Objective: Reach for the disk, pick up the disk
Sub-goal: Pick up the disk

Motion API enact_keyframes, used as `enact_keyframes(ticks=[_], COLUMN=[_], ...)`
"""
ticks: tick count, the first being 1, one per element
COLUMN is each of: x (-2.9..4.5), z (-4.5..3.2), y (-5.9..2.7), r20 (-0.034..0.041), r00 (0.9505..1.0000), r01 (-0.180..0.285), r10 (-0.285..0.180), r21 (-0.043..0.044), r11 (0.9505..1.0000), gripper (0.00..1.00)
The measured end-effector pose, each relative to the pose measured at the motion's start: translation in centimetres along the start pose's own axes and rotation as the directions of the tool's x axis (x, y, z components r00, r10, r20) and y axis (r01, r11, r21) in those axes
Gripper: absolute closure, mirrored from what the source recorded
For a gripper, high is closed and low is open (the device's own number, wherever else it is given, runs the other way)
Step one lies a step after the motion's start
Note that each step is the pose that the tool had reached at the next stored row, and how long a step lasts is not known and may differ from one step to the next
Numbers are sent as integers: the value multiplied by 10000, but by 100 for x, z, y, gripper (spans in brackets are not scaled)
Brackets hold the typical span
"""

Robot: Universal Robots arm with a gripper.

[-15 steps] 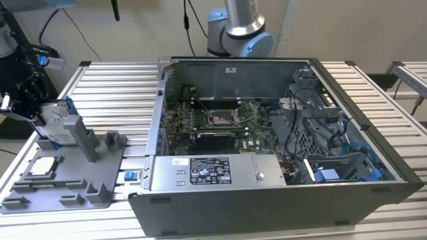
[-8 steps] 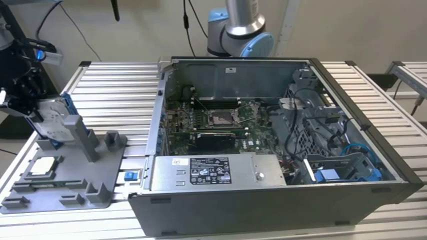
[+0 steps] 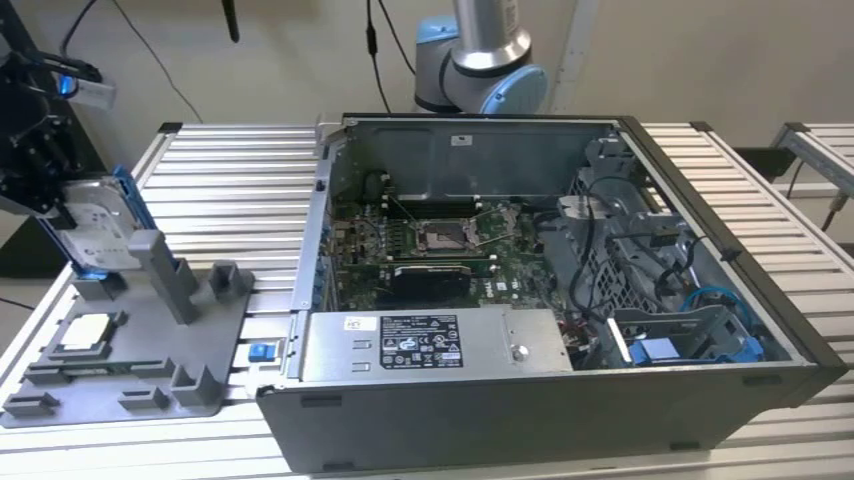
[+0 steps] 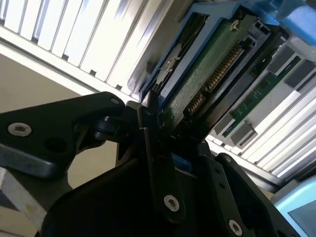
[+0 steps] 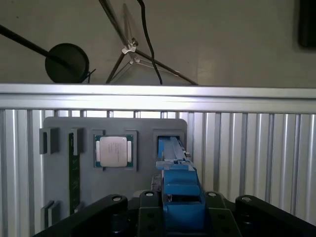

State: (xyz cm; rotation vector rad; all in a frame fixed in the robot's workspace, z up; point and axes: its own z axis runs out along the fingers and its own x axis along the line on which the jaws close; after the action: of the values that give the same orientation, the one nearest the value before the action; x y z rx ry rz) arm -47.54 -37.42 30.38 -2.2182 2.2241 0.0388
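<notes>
1. Find the computer case (image 3: 534, 420) on the table (image 3: 227, 170), at the exterior view's right, open side up.
2. Find the tray (image 3: 147, 385) at the exterior view's left, just beside the case.
3. See the disk (image 3: 100, 225) upright at the tray's far end, clamped between the fingers of the gripper (image 3: 60, 210).
4. See the chip (image 3: 83, 333) flat in a tray pocket, nearer the camera.
5. Note the clip (image 3: 262, 351) between tray and case.
6. Inside the case: power supply (image 3: 427, 345) along the near wall, circuit board (image 3: 427, 240) behind.
</notes>
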Motion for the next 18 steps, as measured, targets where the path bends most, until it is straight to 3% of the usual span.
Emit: enact_keyframes(ticks=[10,18], x=[-3,-6], z=[-171,-365], y=[3,6], r20=[0,0], r00=[10000,10000], r01=[5,11], r10=[-5,-11], r21=[-1,-1], r11=[10000,10000], gripper=[100,100])
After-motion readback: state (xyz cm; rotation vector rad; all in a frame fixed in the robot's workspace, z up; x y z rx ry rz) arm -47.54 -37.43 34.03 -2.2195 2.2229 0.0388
